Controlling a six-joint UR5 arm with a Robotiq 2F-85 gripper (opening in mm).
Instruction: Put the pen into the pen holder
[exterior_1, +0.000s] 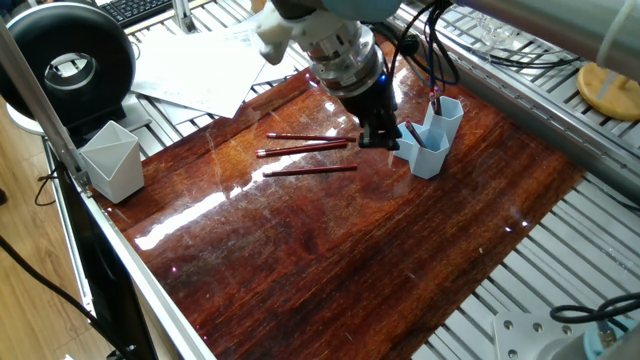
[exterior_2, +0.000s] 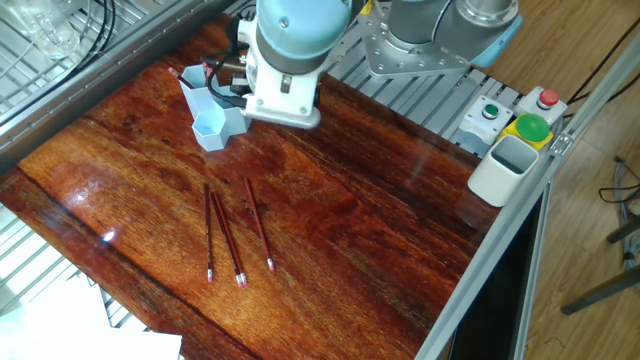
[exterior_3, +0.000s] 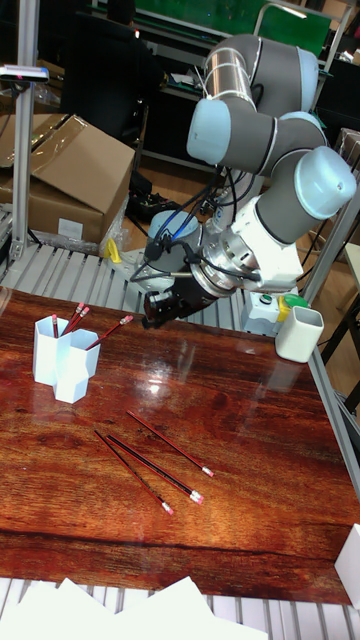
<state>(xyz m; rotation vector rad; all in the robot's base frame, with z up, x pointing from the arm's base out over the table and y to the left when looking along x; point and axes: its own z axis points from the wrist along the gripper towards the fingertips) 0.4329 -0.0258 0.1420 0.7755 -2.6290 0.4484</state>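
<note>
Hovering beside pen holder (exterior_3: 60, 358), gripper (exterior_3: 152, 312) tilted, nothing seen between fingers; open or closed cannot be told. Pen holder near one edge of table (exterior_3: 260, 470), pencils inside. Four pens (exterior_3: 152, 464) lying loose mid-table, well apart from holder.

From my screen I see the gripper (exterior_1: 378, 135) hanging low over the wooden table (exterior_1: 330, 250), just beside the light blue pen holder (exterior_1: 430, 140). I cannot tell how its jaws stand. Some pens (exterior_1: 436, 100) stand inside the holder. Four more pens (exterior_1: 305, 154) lie on the table, left of the gripper. A grey-white cup (exterior_1: 112, 160) stands near the left edge.
</note>
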